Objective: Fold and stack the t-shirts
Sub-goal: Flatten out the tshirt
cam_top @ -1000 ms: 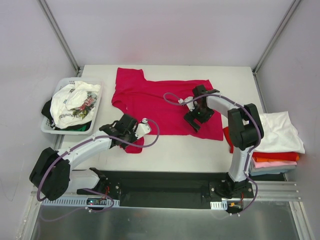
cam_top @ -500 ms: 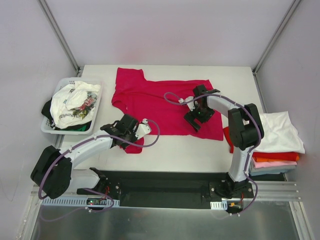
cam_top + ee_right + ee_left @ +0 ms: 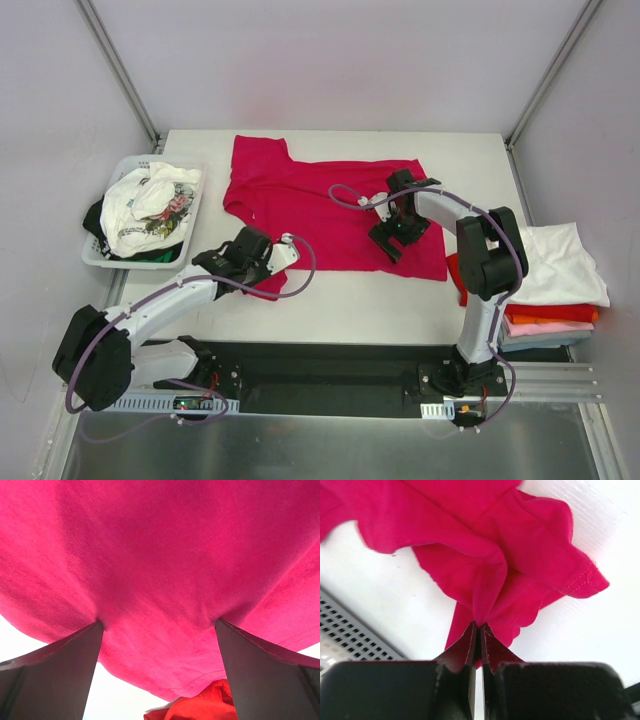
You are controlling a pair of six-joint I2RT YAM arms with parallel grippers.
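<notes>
A plain crimson t-shirt (image 3: 310,200) lies spread on the white table. My left gripper (image 3: 262,262) is at its near left corner, shut on a bunched fold of the cloth (image 3: 485,555); the jaws (image 3: 479,625) pinch the fabric between them. My right gripper (image 3: 392,238) stands open on the shirt's right half, both fingertips (image 3: 95,625) pressed down on the crimson cloth (image 3: 160,545), nothing held between them. A stack of folded t-shirts (image 3: 555,280), white on top, sits at the right edge. More t-shirts, a white printed one (image 3: 150,205) uppermost, fill the basket.
The white plastic basket (image 3: 100,255) stands at the table's left edge. A loose red cloth (image 3: 200,705) lies just beyond the crimson shirt's hem, beside the stack. Metal frame posts rise at the back corners.
My left gripper has closed fully on the shirt's corner and drawn back slightly to the left. The right gripper has stayed put, open on the cloth.
</notes>
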